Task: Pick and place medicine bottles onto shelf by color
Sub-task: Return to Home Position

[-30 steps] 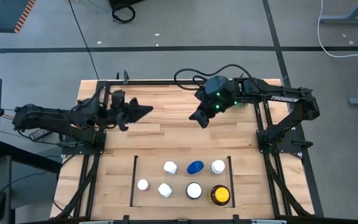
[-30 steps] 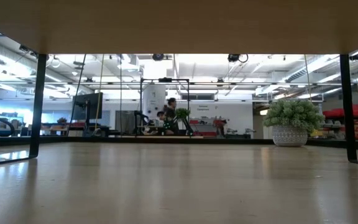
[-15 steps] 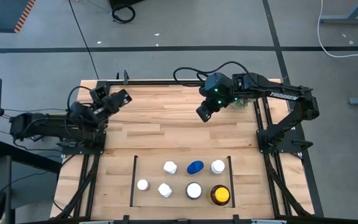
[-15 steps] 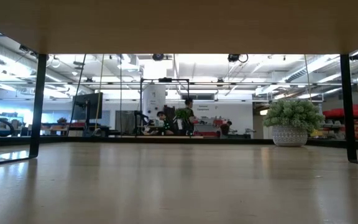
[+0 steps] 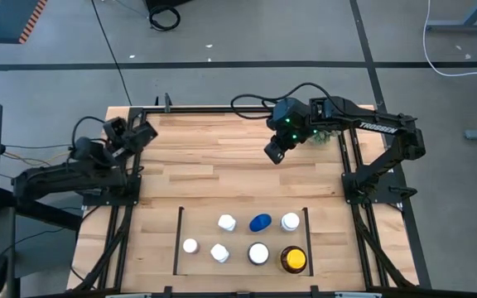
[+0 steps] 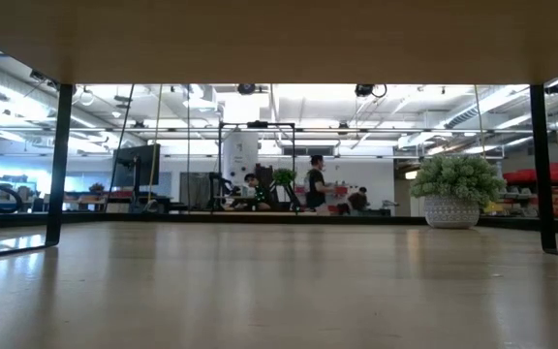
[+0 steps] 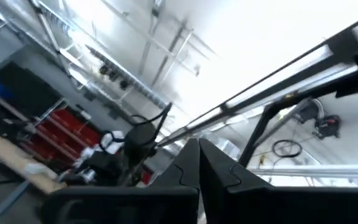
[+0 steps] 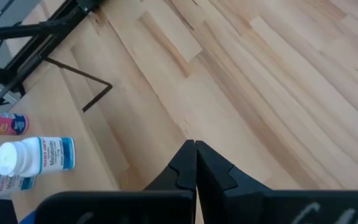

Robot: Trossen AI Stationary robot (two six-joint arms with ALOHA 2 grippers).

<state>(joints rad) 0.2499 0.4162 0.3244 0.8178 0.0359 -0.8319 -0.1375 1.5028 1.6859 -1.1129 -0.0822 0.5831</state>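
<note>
Seven medicine bottles (image 5: 258,253) stand on top of the shelf (image 5: 201,225); none left off it.
Left gripper (image 5: 142,132) and right gripper (image 5: 272,152) hang well away, fingers pinched together, empty; sorting looks finished.

white lettering along the right arm (image 5: 377,129), seen in the high view, reads "trossen". a white-capped bottle (image 8: 39,157) in the right wrist view carries a blue-and-white label whose print reads "melatonin".

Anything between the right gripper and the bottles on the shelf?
Nothing visible. Only bare wooden tabletop separates the shut right gripper from the seven small round medicine bottles standing on top of the light wood shelf.
</note>
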